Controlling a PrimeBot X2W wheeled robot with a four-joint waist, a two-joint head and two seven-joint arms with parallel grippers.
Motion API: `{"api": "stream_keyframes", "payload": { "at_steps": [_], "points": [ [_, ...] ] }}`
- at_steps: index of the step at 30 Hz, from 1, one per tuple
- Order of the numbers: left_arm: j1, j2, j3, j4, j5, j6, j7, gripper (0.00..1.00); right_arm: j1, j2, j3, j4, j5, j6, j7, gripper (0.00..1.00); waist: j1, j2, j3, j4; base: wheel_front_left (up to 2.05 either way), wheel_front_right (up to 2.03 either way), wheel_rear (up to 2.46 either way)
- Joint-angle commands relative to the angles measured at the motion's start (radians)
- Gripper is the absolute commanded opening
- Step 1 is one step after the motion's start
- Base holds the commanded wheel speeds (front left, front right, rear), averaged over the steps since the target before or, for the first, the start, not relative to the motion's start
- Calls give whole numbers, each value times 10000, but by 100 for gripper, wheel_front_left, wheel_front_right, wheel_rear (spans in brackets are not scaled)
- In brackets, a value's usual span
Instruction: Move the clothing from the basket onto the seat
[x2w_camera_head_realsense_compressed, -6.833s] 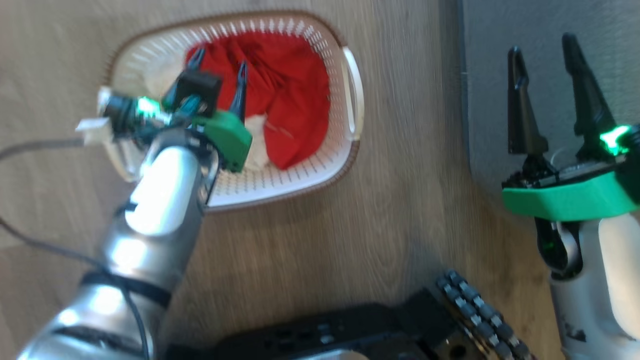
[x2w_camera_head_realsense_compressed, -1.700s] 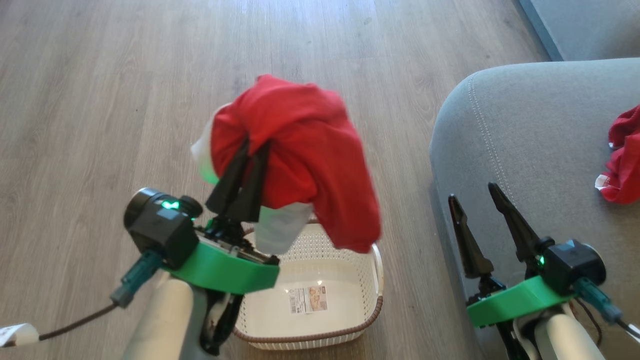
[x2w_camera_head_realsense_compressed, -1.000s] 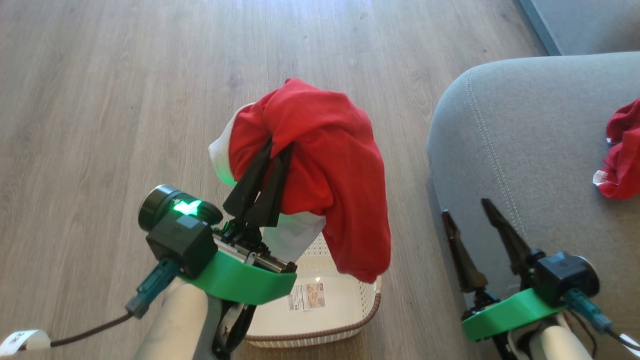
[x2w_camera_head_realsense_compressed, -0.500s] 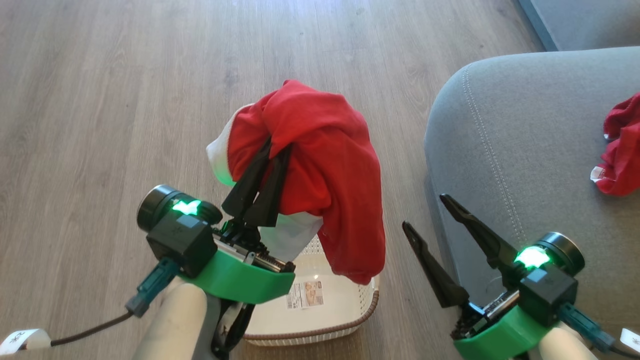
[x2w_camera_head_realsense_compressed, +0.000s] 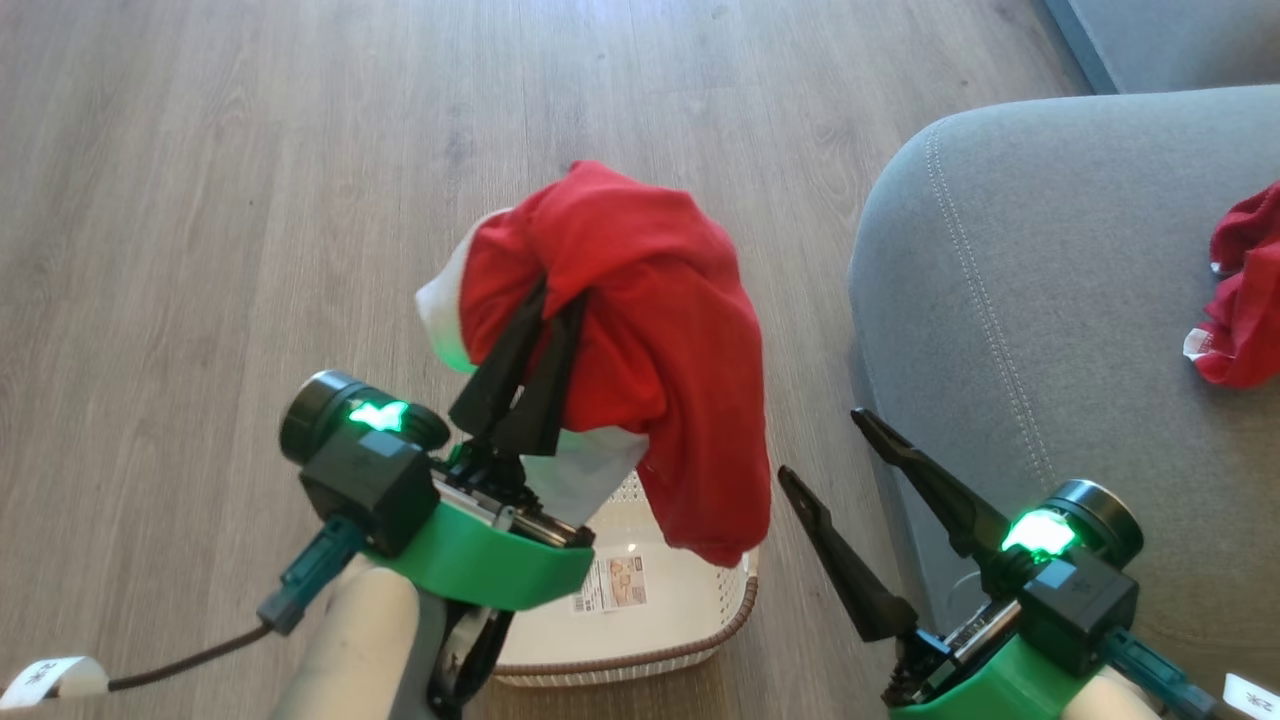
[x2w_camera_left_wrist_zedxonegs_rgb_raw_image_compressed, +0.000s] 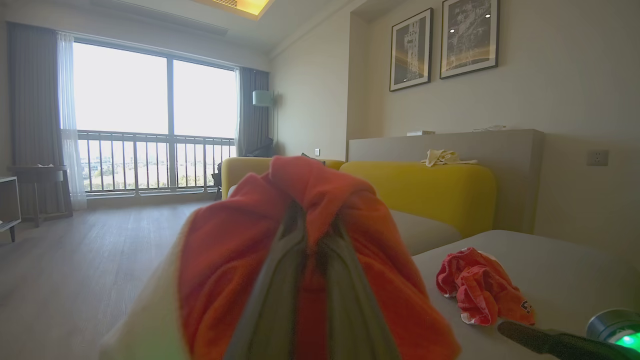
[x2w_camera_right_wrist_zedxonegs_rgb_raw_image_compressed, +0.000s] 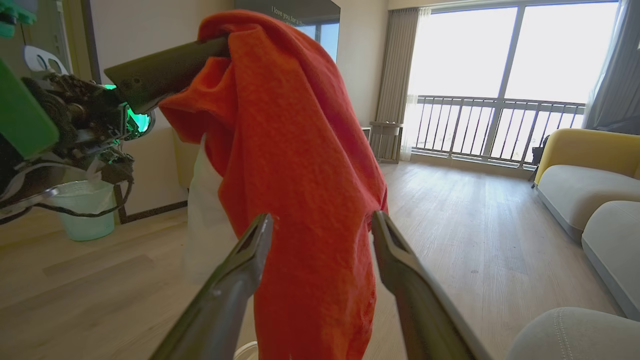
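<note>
Left gripper (x2w_camera_head_realsense_compressed: 560, 297) clamps the red clothing (x2w_camera_head_realsense_compressed: 660, 340), tips buried in folds; right gripper (x2w_camera_head_realsense_compressed: 819, 442) spread wide; basket (x2w_camera_head_realsense_compressed: 640, 662) half hidden

Bright green bracket (x2w_camera_head_realsense_compressed: 1000, 690) at right wrist. Above the bracket, right gripper (x2w_camera_head_realsense_compressed: 818, 442) of 2 long black tapered fingers (x2w_camera_head_realsense_compressed: 930, 488); on it, black camera block (x2w_camera_head_realsense_compressed: 1085, 605) with round lens barrel, glowing green light (x2w_camera_head_realsense_compressed: 1040, 533); beside it, teal plug (x2w_camera_head_realsense_compressed: 1150, 675), white tag (x2w_camera_head_realsense_compressed: 1250, 693). Left arm (x2w_camera_head_realsense_compressed: 360, 640) alike, plus dark cable (x2w_camera_head_realsense_compressed: 185, 658).

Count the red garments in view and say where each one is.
2. One red garment hangs from the shut left pincer above the basket; a second garment lies on the grey seat. The hanging folds might hide another.
</note>
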Motion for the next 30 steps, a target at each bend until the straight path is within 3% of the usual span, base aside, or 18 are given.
{"api": "stream_keyframes", "payload": {
  "at_steps": [1,19,30],
  "points": [
    [-512,74,260,-368,-6,-6,-97,0,-253,-49,175,-305,60,-2,-51,100,0,0,-6,20,0,0,0],
    [-702,74,-703,-511,-185,68,-97,0,-1583,151,1296,791,-216,-2,-51,100,0,0,25,358,0,0,0],
    [-858,74,-1305,-645,-219,61,-97,0,-2209,768,1023,1624,-575,-2,-51,100,0,0,-18,553,0,0,0]
  ]
}}
